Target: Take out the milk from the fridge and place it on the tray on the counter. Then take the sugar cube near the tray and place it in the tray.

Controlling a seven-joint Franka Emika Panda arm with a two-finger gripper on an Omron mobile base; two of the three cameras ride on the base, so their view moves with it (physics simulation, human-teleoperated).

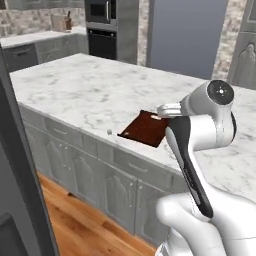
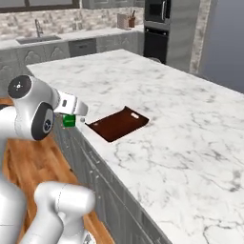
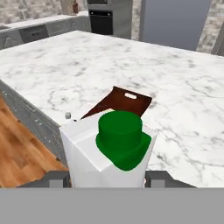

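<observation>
Milk [image 3: 109, 151], a small stiff carton I judge light, sits clamped by its flat sides in my gripper [image 3: 107, 179] short of the counter [image 3: 175, 109] edge, near the tray [image 3: 118, 103].

Tray [image 1: 146, 128] on counter [image 1: 90, 90] near its edge, sugar cube [image 1: 109, 132] just beside it.
</observation>
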